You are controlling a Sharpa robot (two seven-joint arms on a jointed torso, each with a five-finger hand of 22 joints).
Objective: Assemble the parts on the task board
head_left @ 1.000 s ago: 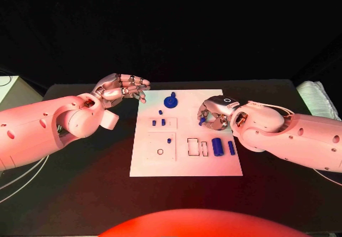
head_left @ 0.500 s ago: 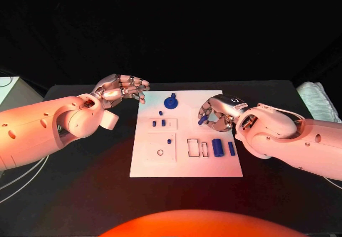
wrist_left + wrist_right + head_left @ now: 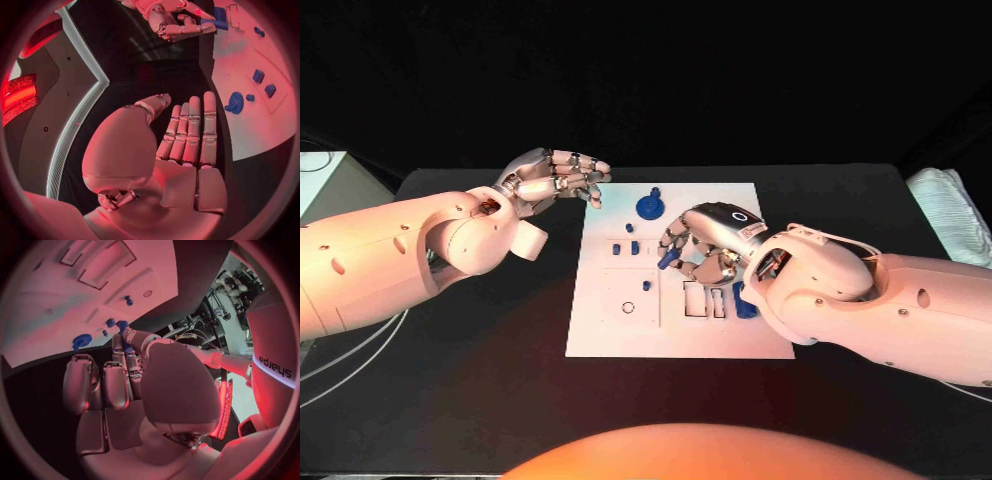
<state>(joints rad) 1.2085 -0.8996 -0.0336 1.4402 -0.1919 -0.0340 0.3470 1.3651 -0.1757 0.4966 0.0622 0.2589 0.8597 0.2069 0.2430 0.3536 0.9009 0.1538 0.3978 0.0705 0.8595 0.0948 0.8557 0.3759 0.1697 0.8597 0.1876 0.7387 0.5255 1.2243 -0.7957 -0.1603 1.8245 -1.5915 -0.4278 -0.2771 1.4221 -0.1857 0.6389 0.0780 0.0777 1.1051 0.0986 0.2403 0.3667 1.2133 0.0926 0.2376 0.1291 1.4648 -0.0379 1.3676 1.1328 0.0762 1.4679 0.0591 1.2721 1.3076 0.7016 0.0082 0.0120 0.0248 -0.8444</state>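
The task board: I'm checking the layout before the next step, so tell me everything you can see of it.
The task board is a flat white rectangular plate lying on the black table, between the two arms. Its face has shallow rectangular recesses and outlined slots, plus a small ring mark. Blue parts sit on it, among them a round knob-like piece near the far edge. The right hand is over its middle, holding a small blue part; the left hand is beside its far left corner.

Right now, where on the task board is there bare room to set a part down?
The near strip of the task board, below the square recesses, lies bare, and so does its near left corner. The middle is crowded: the right robot hand pinches a blue part there, beside the small pegs.
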